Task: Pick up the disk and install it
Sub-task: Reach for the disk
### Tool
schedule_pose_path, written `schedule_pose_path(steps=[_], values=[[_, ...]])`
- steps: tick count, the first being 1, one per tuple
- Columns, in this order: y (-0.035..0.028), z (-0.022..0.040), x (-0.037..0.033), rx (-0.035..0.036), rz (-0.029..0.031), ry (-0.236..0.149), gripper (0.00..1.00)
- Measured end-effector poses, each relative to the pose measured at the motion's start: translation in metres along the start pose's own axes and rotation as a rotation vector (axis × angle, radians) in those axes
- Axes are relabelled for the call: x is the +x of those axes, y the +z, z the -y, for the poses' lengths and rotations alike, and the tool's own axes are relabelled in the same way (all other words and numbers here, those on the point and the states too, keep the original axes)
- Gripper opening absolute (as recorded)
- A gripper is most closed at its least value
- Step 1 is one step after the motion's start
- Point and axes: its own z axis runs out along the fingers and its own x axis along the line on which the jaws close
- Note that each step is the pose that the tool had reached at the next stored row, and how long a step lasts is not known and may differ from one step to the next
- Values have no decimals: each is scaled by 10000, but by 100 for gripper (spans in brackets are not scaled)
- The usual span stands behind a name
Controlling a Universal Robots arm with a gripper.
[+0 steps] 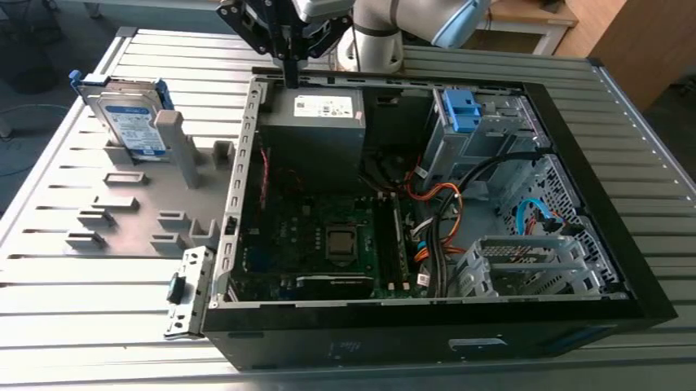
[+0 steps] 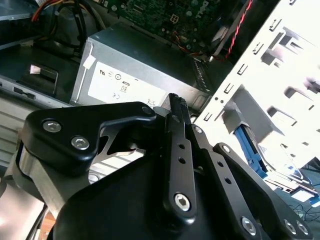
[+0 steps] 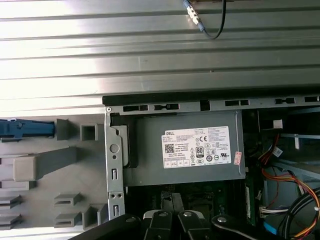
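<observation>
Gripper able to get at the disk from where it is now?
Likely yes: the disk stands upright in a rack outside the case, nothing over it; the gripper hangs above the case wall.

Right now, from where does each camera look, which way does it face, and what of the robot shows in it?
Exterior view: off the arm, high up, angled down into the open computer case; the arm and gripper show.
First wrist view: on the arm, straight down on the power supply; gripper links show.
Second wrist view: behind the gripper, along its shut fingers toward the power supply.
Shared: all three see the power supply.
</observation>
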Motion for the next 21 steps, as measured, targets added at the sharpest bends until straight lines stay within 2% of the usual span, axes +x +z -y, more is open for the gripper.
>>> schedule_pose_path(steps=[21], values=[[-8, 19, 247, 1, 2, -1, 11]])
